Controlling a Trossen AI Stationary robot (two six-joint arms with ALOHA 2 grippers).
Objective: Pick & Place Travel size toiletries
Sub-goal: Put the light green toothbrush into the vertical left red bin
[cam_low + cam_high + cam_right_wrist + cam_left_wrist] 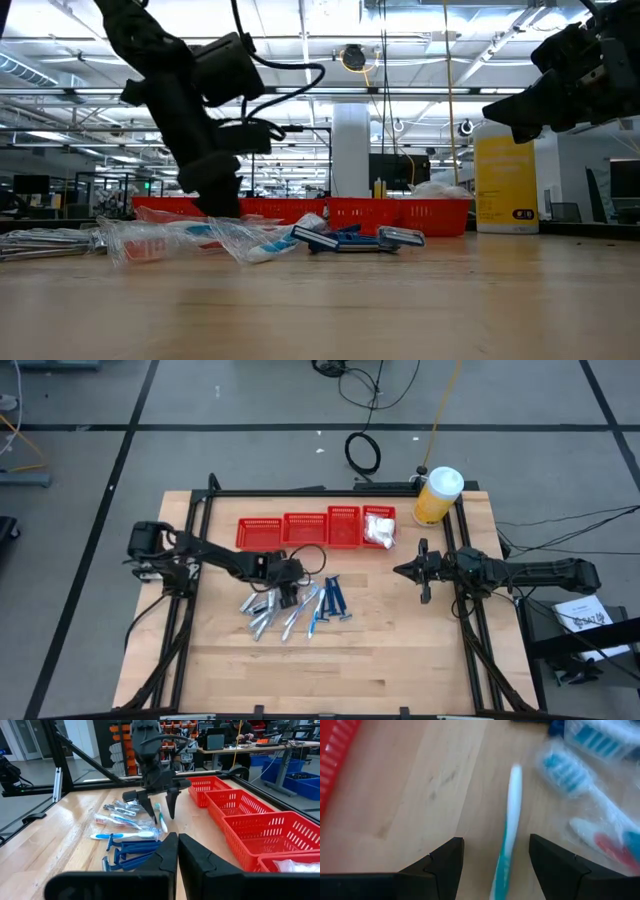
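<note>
Matt wooden table [400,660], red plastic mesh baskets [300,531]

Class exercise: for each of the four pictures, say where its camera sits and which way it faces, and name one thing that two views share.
High view: above the table, looking straight down; shows both arms, red baskets, yellow bottle.
Low view: at tabletop height, looking level across; left gripper over the toiletries.
Left wrist view: looks down past its open fingers at a white-teal toothbrush.
Right wrist view: past the shut right gripper toward the left arm.
Shared: both wrist views show that toothbrush.
</note>
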